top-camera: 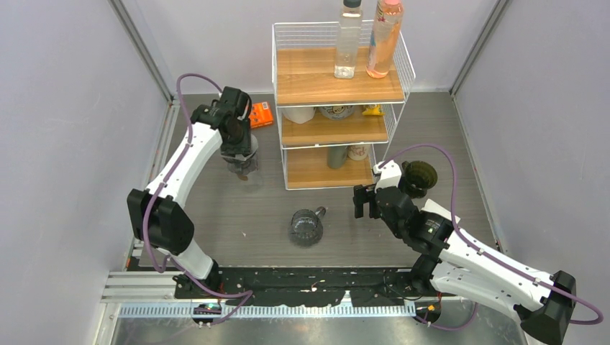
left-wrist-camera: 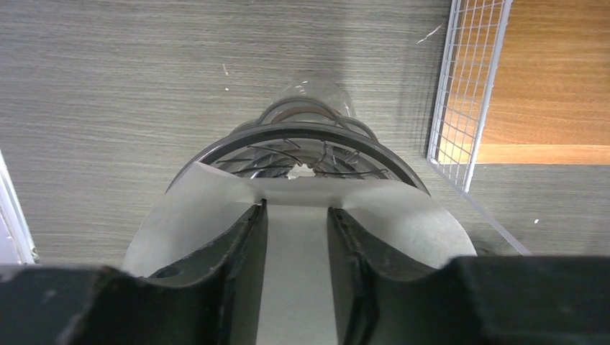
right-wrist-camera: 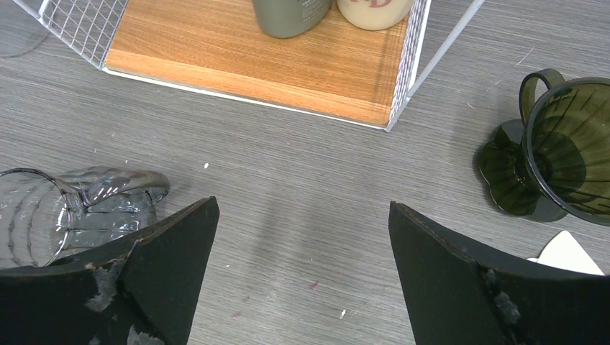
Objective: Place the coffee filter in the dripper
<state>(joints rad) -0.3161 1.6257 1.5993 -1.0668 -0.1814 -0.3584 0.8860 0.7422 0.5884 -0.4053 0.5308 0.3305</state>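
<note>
The left claw (left-wrist-camera: 296, 210) is partly open at a white paper filter (left-wrist-camera: 410, 215), its curved edge lying over the dark rim of a clear ribbed dripper (left-wrist-camera: 288, 154) on the desk (left-wrist-camera: 108, 86). The right claw (right-wrist-camera: 303, 203) hangs spread apart.

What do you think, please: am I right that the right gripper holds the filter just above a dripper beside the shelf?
Not quite: it is the left gripper that is at the filter with its fingers apart, as the left wrist view shows, just above a dripper beside the shelf. The right gripper is open and holds nothing.
</note>
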